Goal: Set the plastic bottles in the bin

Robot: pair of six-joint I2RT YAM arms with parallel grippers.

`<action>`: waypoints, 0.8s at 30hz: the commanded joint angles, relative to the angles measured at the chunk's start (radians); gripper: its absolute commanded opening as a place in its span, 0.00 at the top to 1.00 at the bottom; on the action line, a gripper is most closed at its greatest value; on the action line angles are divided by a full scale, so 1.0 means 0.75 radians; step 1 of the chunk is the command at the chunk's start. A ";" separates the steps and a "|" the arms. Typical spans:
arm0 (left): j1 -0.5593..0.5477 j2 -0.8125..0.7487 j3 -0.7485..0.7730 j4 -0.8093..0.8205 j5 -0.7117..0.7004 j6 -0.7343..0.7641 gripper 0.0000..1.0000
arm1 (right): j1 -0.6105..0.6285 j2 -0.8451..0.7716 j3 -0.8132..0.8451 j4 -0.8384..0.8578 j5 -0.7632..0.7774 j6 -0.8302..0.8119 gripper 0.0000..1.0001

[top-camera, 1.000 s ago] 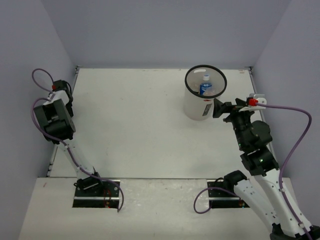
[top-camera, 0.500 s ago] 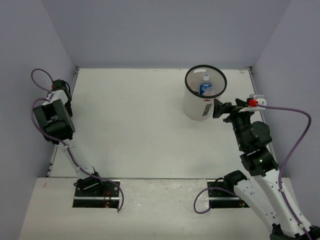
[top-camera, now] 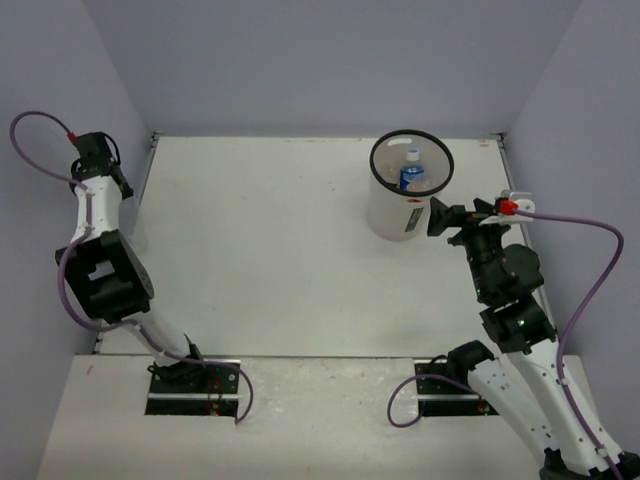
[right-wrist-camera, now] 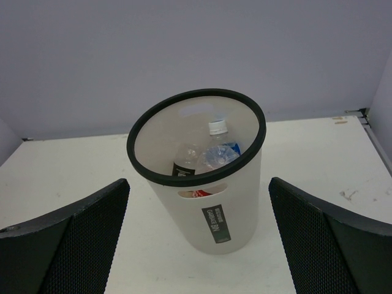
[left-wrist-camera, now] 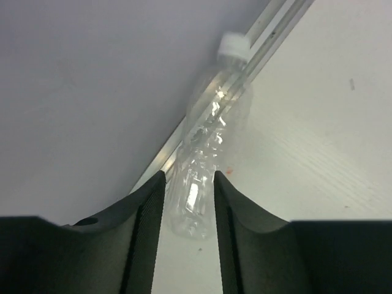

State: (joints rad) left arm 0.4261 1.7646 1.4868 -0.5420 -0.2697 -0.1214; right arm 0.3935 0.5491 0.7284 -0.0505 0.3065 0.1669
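At the clear bottle [left-wrist-camera: 211,128] with the left gripper [left-wrist-camera: 188,176]: fingers stood a narrow gap apart, could not tell whether pinching it, just bracketing it or not around it at all. Lay lengthwise ahead of the fingers, white cap farthest out, tight along the rail [left-wrist-camera: 278,27] at the wall foot. Had the right gripper [top-camera: 438,216] spread wide, bin [right-wrist-camera: 236,202] dead ahead of it with a blue-labelled bottle [right-wrist-camera: 219,150] and others inside. Judged risks: thin slick wall squirting forward out of an end grip; finger catching the rail on closing; off-centre hold sagging and dropping short of the bin.
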 commanded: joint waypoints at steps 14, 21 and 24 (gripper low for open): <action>-0.210 -0.240 -0.032 0.062 -0.097 0.046 0.00 | -0.001 -0.022 -0.007 0.059 0.019 0.007 0.01; -0.172 -0.080 0.043 0.056 -0.239 0.062 0.00 | -0.001 0.033 0.006 0.059 0.019 0.007 0.01; -0.132 0.051 0.120 -0.006 -0.298 0.088 0.00 | -0.001 0.034 0.006 0.058 0.026 0.002 0.01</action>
State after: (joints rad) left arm 0.2832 1.6961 1.4951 -0.5038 -0.3898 -0.0987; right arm 0.3935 0.5644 0.7280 -0.0395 0.3058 0.1673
